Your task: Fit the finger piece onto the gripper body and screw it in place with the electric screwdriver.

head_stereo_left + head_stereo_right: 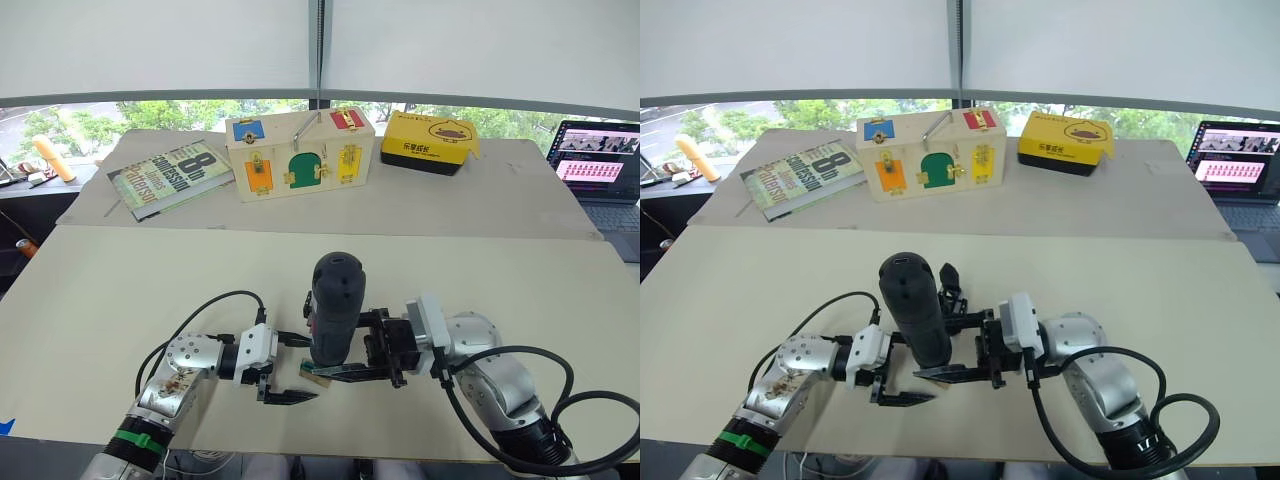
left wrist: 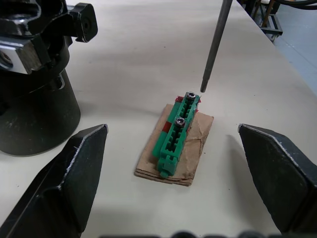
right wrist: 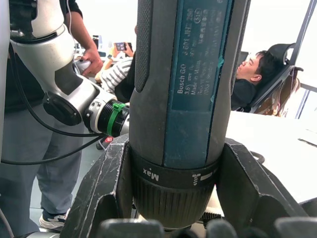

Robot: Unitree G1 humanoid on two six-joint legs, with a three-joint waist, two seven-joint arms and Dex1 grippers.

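Clamped upright between the two black fingers of your right pincer (image 3: 177, 173), the electric screwdriver (image 3: 183, 99) stands on end, both fingers pressed against its collar. Its thin metal bit (image 2: 215, 44) hangs with the tip just above the far screw of a small green block (image 2: 177, 131). That block lies on a scrap of brown cardboard (image 2: 195, 148) between the fingers of your left pincer (image 2: 171, 131), which is spread wide and touches neither. Just past the screwdriver from the pincers sits the gripper body (image 1: 948, 280), partly hidden, one black pointed finger poking up. Well beyond both pincers on the pale table (image 1: 120, 290) are a wooden latch box (image 1: 298, 152), a book (image 1: 165, 175), a yellow box (image 1: 428, 140) and a laptop (image 1: 600, 165).
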